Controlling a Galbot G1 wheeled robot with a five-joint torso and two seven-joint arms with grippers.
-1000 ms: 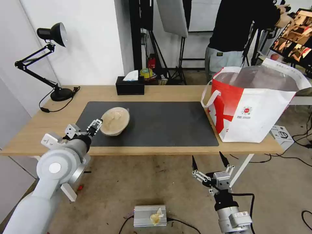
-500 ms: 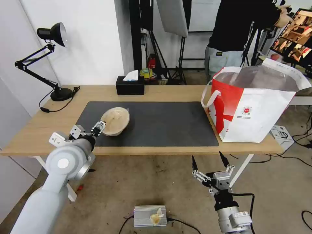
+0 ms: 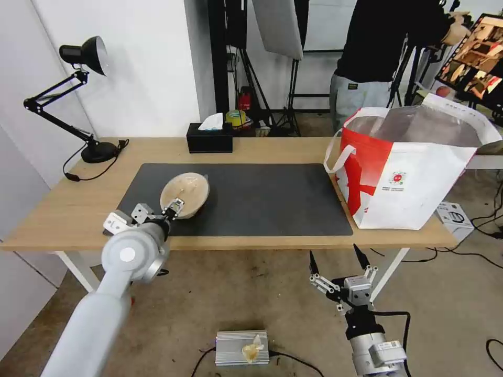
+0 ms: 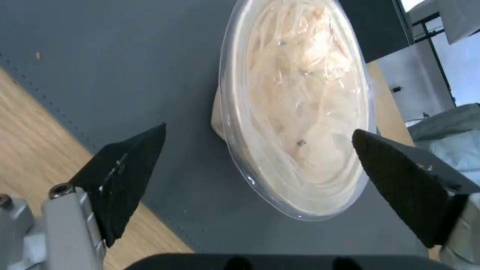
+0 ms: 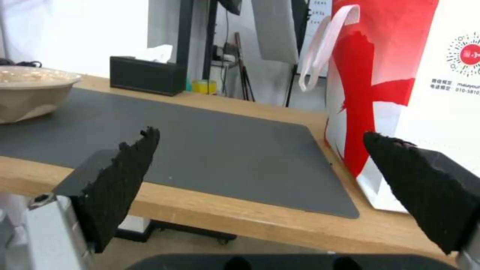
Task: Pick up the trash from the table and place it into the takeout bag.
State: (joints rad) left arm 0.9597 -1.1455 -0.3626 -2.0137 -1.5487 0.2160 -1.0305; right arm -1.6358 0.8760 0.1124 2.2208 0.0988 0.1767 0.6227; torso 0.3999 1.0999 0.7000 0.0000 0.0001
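**Print on the bag**

The takeout bag (image 5: 430, 93) at the table's right end carries a round red logo (image 5: 469, 53) — beneath it two tiny lines, the lower perhaps reading "010-5810". Nothing else is legible.

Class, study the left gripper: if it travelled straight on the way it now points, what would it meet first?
Most likely the beige paper bowl, lying between the open fingers of the left gripper on the dark mat; the remaining gap is hard to judge.

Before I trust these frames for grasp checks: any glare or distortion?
Left wrist view: highlights glint on the clear film over the beige paper bowl. Head view: straight edges of the table bow slightly; the takeout bag foil lining shines dully.
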